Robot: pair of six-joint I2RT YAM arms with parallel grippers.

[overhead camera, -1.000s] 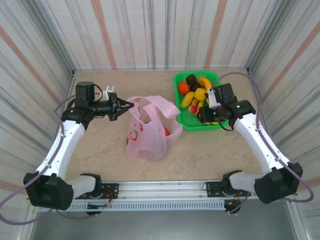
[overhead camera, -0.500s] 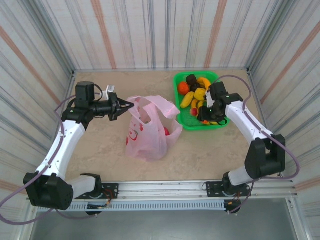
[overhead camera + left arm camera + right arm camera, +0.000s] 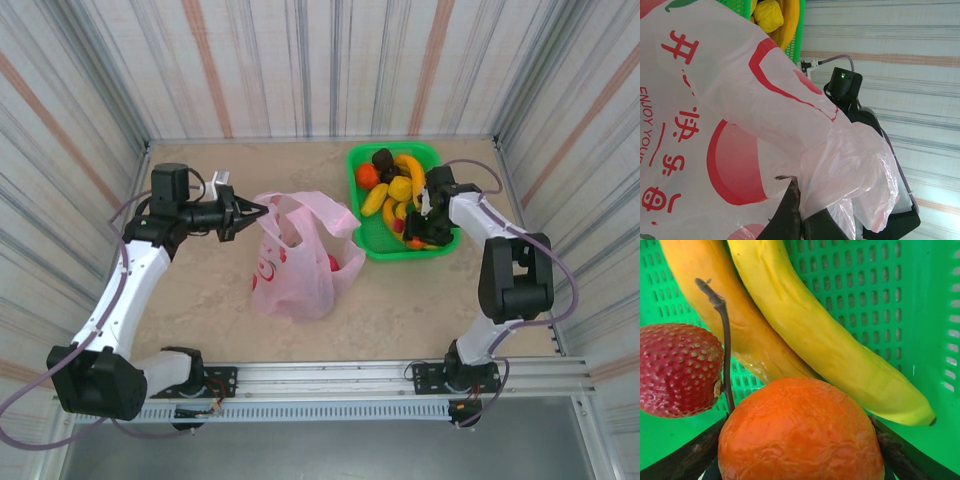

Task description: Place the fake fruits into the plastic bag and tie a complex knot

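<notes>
**Left arm:** rises from its base, elbow bent, wrist level and turned toward the centre. The left gripper (image 3: 244,213) has its fingers (image 3: 790,210) together, clamped on a fold of the pink plastic bag (image 3: 292,262) near its mouth. The bag stands on the tabletop (image 3: 200,290) just beside the green tray (image 3: 378,240).

**Right arm:** folded over the tray, right gripper (image 3: 415,228) pointing down. An orange (image 3: 800,432) sits between its fingers, in front of a banana (image 3: 825,335). Whether they clamp the orange cannot be told.
</notes>
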